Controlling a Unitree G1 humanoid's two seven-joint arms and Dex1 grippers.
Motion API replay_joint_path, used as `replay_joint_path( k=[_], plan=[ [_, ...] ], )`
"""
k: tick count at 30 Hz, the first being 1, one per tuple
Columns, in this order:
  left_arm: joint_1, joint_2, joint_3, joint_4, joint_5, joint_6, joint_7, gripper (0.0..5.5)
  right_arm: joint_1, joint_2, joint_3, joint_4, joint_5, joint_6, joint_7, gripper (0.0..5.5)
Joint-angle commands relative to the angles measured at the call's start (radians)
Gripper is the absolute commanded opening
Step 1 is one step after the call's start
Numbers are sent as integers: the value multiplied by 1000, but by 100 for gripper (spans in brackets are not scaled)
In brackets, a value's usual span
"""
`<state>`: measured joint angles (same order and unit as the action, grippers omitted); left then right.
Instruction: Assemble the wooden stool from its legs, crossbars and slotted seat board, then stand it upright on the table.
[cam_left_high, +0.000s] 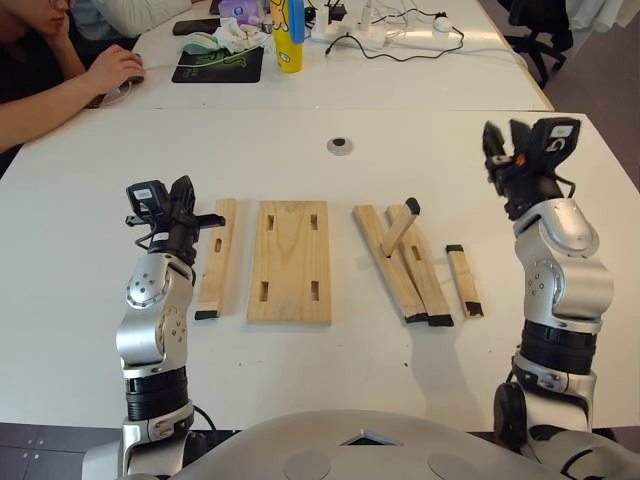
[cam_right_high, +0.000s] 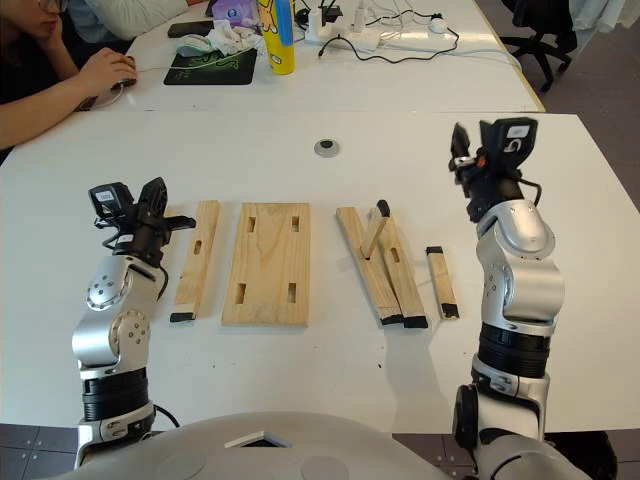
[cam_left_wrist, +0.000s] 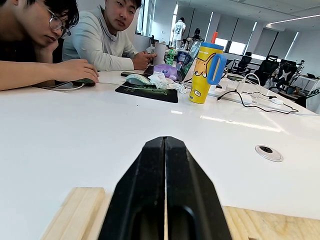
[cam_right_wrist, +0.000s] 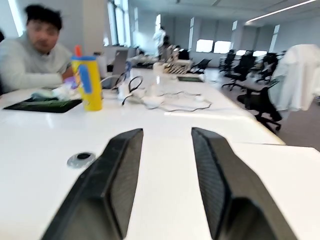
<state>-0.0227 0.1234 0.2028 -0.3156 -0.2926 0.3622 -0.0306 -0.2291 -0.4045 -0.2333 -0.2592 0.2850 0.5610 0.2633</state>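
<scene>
— What's under you?
— A white table (cam_left_high: 90, 200) in an open office, with chairs behind. A cable port (cam_left_high: 339, 146) sits mid-table; a yellow cup (cam_left_high: 289, 35) and cords (cam_left_high: 400, 35) lie beyond.
— And the stool?
— Partly joined: seat board (cam_left_high: 290, 260), two pieces (cam_left_high: 217, 255) on its left, legs (cam_left_high: 400, 262) and short crossbar (cam_left_high: 464, 282) on its right. My left pincer (cam_left_high: 213, 220) is pinched closed above the two left pieces. My right pincer (cam_left_high: 505, 140) is raised, fingers apart.
</scene>
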Motion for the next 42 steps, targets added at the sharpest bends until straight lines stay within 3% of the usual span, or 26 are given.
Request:
replay_joint_path(
  k=[1,4,11,15,18,30,42],
  plan=[
    [39,-15,4,-33,18,-5,26,0,71,-140,12,-61,130,184,203,178],
    [68,-25,0,-46,34,-18,44,0,130,-231,27,-142,242,349,322,178],
    [107,-56,-9,-74,60,-33,72,0,192,-276,83,-310,368,602,320,178],
    [111,-60,-17,-73,72,-36,78,0,200,-231,130,-331,361,648,256,236],
    [107,-60,-18,-67,75,-37,73,0,213,-214,175,-329,338,650,221,282],
    [75,-32,-25,-34,80,-33,37,0,284,-204,319,-280,173,502,143,282],
    [62,-36,-34,-27,88,-39,27,0,295,-157,360,-216,96,435,117,282]
  ],
)
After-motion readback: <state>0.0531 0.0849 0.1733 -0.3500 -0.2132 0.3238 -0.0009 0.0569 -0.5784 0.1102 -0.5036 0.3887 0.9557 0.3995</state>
